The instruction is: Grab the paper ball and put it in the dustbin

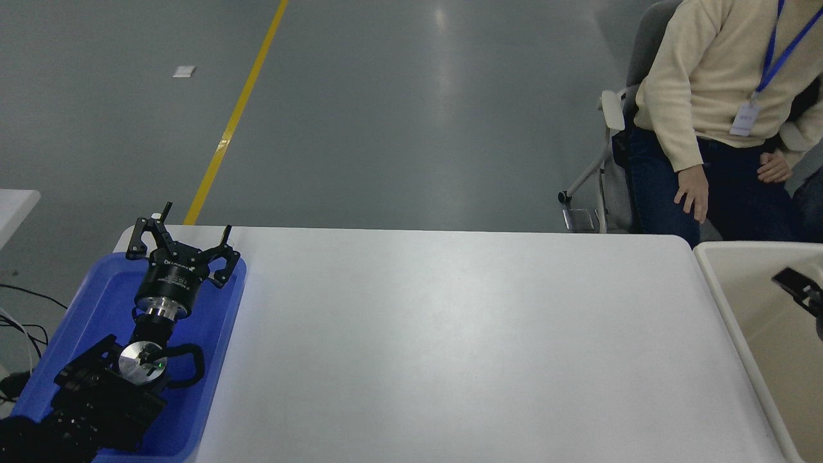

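The dustbin (pixel 715 284) is a cream-white bin standing against the table's right end, cut off by the picture's edge. The paper ball is out of view. Only a black tip of my right gripper (pixel 799 287) shows at the right edge, above the dustbin's inside. Whether it holds anything is hidden. My left gripper (pixel 182 240) is parked open at the lower left, over the blue tray, with nothing in it.
A shallow blue tray (pixel 222 321) lies on the table's left end under the left arm. A seated person in a cream sweater (pixel 701 77) is at the far right corner, one hand (pixel 693 193) hanging near the dustbin's far rim.
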